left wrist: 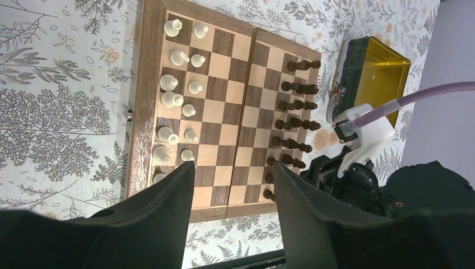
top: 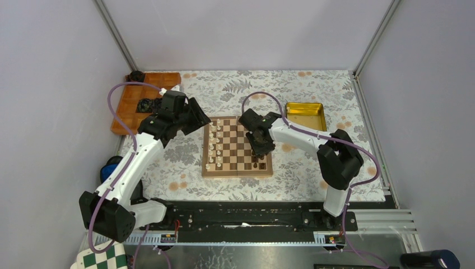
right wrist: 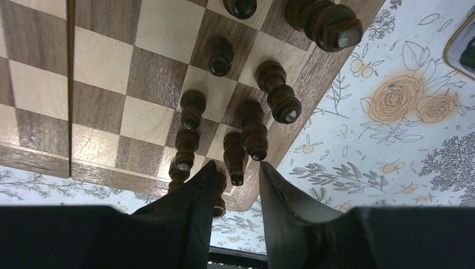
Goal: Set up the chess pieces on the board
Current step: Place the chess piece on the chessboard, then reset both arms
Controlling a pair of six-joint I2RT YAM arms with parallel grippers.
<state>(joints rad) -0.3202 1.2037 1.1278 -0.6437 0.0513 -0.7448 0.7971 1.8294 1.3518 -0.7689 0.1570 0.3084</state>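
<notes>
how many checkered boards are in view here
2. The wooden chessboard lies mid-table. A green-and-white checkered board pokes in at the near left corner, partly cut off by the picture's edge.

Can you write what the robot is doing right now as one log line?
left gripper open, empty, at board edge | right gripper open over dark pieces at board corner | white pieces lined up opposite side
</notes>
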